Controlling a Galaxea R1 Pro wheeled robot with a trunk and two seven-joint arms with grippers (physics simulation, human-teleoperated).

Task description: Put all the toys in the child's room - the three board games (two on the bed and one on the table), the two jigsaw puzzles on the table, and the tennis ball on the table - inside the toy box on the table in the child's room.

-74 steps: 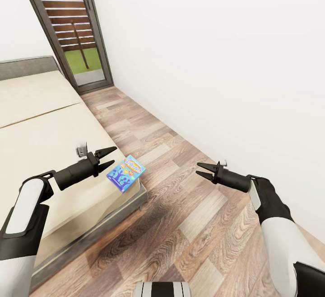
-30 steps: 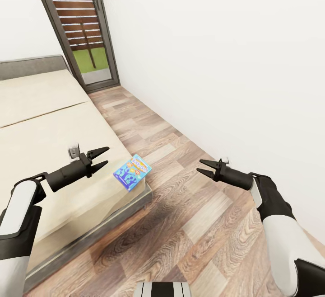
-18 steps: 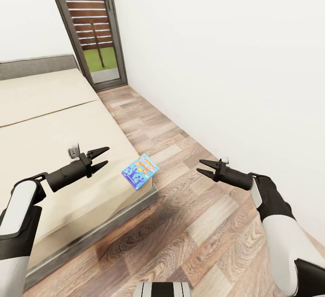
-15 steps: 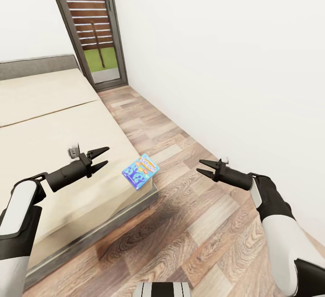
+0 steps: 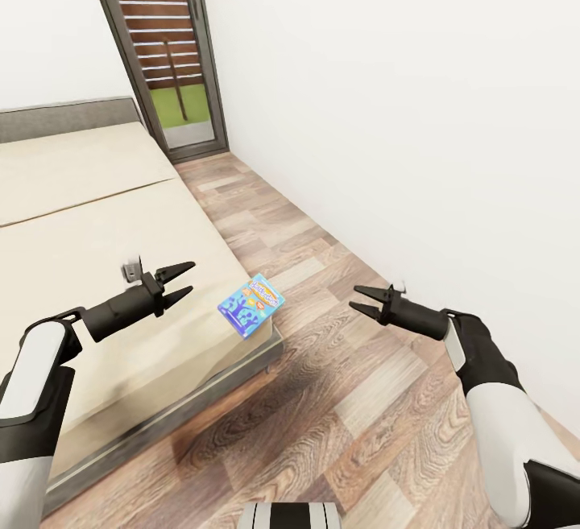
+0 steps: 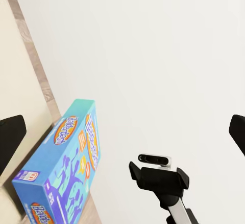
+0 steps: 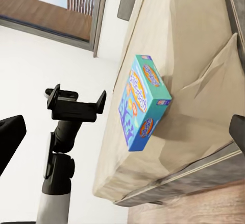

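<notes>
nothing has shifted: blue board game (image 5: pixel 250 304) still on the bed (image 5: pixel 72 247) corner, left gripper (image 5: pixel 179 283) and right gripper (image 5: pixel 360 302) fingers spread.

I can make out only one printed item: the blue board game (image 6: pixel 58 170). Its orange logo lettering on the lid and side reads "Balderdash".

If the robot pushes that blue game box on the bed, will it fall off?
Quite possibly. The blue game box sits right at the corner of the bed, so a nudge toward the floor could tip it over the edge. It looks like a stiff card box, probably light for its size, so it should slide easily on the mattress rather than bend. Both end effectors are open and apart from it.
</notes>
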